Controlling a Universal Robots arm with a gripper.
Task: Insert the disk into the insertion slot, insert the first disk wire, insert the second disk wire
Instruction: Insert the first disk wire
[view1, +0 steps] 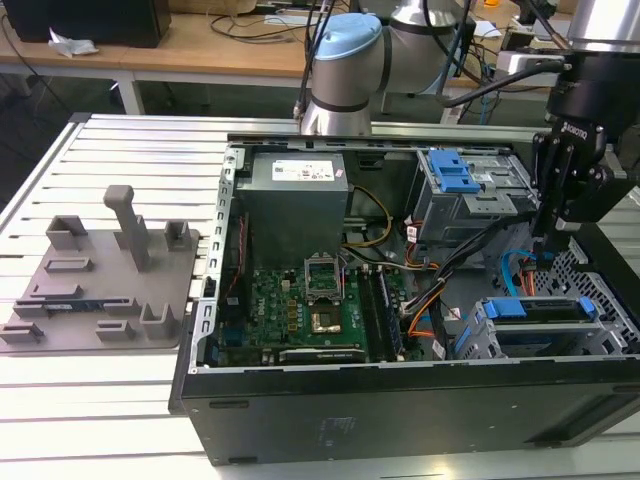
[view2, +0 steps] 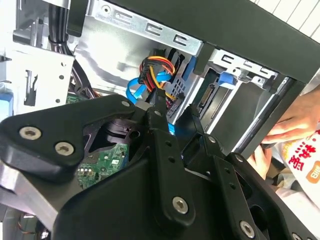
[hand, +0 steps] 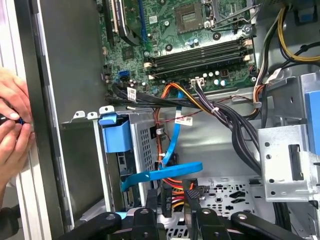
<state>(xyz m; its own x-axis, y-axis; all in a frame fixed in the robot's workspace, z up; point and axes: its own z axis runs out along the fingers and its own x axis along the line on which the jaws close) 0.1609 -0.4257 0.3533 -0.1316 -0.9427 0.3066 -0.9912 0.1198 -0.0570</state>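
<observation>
**Disk seated, hand down among the wires**

A slatted metal worktop (view1: 110, 400) carries an open black computer case (view1: 400, 420), with a grey fixture tray (view1: 100, 280) lying off to the exterior view's left. The hand (view1: 547, 240) hangs inside the case at the exterior view's right, low beside the drive bays.

In the first wrist view the hand (hand: 171, 199) stands right at a black plug (hand: 166, 200) fed by a bundle of orange, red and yellow wires (hand: 176, 200). Whether it grips that plug or merely stands over it, I cannot tell. Just beside it loops the blue flat wire (hand: 165, 173).

Further out, the disk (view1: 540, 309), its blue caddy showing, lies in the insertion slot (view1: 478, 338), the low grey cage. So the first step looks done, and by my reading the wiring is the step in hand.

In the second wrist view the disk's rear socket (view2: 204, 97) sits close to the hand (view2: 175, 112). Any move from here calls for the plug held square to that socket and kept free of the blue wire.

A person's hand (hand: 12, 120) rests at the case edge.
</observation>
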